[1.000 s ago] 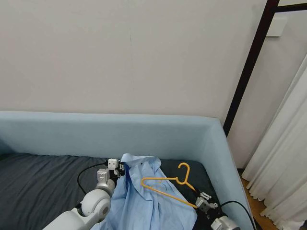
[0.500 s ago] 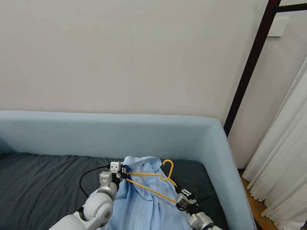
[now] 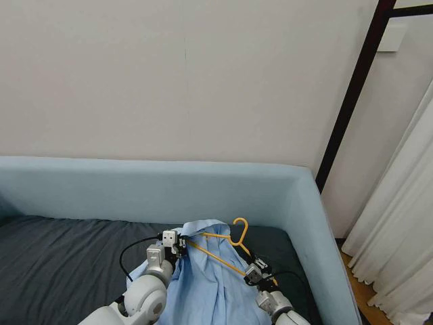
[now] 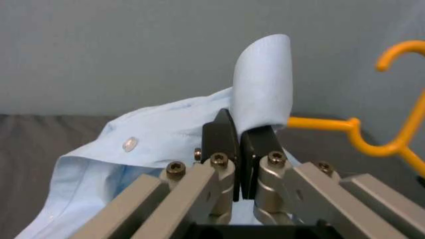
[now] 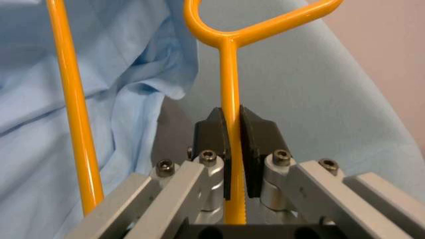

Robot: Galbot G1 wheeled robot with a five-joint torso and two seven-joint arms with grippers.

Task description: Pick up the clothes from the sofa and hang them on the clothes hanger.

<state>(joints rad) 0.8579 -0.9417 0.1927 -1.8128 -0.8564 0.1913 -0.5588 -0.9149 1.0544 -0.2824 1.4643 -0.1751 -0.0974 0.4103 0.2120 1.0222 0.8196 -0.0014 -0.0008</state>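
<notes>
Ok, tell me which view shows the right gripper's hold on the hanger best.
The right wrist view: the right gripper clamps a rod of the yellow hanger between its fingers, close up. The head view shows the same grasp small. The left wrist view shows the hanger's hook.

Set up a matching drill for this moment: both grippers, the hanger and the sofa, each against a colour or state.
Column A
1 left gripper
2 right gripper
3 hanger
4 sofa

Column B
a orange-yellow
b pale blue walls, dark seat
c shut on the shirt
d shut on the hanger's bar

Pairs: 1-c; 2-d; 3-a; 4-b
</notes>
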